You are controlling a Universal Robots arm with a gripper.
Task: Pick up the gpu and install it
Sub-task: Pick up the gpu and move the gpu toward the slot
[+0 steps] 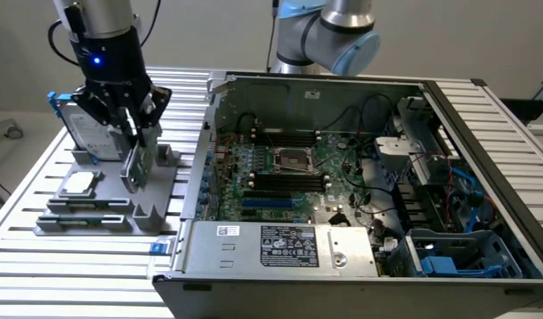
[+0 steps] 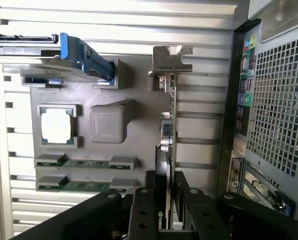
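The gpu [image 1: 135, 165] hangs on edge over the grey parts holder [image 1: 156, 216] on the exterior view's left. It is a thin green card with a black cover. My gripper [image 1: 131, 129] reaches down from above and is shut on the card's upper edge. In the wrist view the gpu [image 2: 167, 132] appears edge-on, with its silver end bracket [image 2: 172, 56] at the far end. My gripper [image 2: 164, 202] has one black finger [image 2: 145, 205] pressed against each face. The card's lower edge hangs clear above the holder's slot.
A silver hard drive with blue frame [image 1: 83, 126], a square processor chip [image 1: 80, 183] and two memory sticks [image 2: 84, 163] share the holder. The open computer case [image 1: 484, 166] with its motherboard [image 1: 289, 173] and power supply [image 1: 276, 247] lies to the exterior view's right on the slatted table [image 1: 40, 266].
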